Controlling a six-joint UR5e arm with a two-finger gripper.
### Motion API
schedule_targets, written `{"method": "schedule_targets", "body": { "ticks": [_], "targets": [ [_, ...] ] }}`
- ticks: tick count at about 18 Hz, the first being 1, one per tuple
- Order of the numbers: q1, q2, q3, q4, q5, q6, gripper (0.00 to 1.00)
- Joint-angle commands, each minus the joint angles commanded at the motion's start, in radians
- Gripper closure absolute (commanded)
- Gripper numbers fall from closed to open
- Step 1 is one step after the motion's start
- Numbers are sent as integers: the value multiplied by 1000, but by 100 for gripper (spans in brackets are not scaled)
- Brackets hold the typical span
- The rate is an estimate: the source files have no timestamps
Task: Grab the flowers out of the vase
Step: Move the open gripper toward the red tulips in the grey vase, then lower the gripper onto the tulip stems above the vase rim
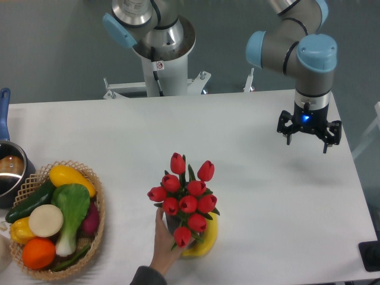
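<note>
The gripper point(309, 132) hangs over the table's point(249, 178) far right part, near the right edge, pointing straight down from a grey arm with light-blue joint caps and a blue light glowing just above the fingers. Its black fingers look spread apart and there's nothing between them — it's holding nothing and sits well clear of everything on the table.

Well apart from it, toward the front edge around the middle of the table, are the flowers point(186, 199) — a tight bunch of red tulip buds with bits of green leaf poking out between them, seen mostly from above. They spread wider than the vase point(170, 222) and hide nearly all of it; only a sliver of dark grey shows under the blooms on the left side. A person's hand point(162, 237) comes in from the front edge and is wrapped against that side of the vase, touching it. Just to the right of the vase, tucked under the lowest buds, a yellow banana point(205, 240) lies on the table, touching or almost touching the vase — can't tell which.

Over at the front left corner there's a wicker basket point(98, 202) packed with produce: a yellow squash, a cucumber, a bok choy, a white round thing, an orange, a yellow pepper and something purple. Right beside it at the left edge sits a metal pot point(13, 169) with a blue handle.
</note>
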Motion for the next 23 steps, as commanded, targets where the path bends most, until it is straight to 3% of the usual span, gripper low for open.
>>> {"method": "schedule_targets", "body": {
  "ticks": [7, 12, 16, 19, 21, 23],
  "targets": [
    [-3, 12, -23, 3, -18, -5, 0],
    [-29, 147, -133, 17, -92, -6, 0],
    [-97, 182, -133, 18, -158, -141, 0],
    [-101, 245, -161, 18, -340, -156, 0],
    [-100, 273, -190, 18, -522, -156, 0],
    [-101, 275, -195, 17, -677, -166, 0]
  ]
}}
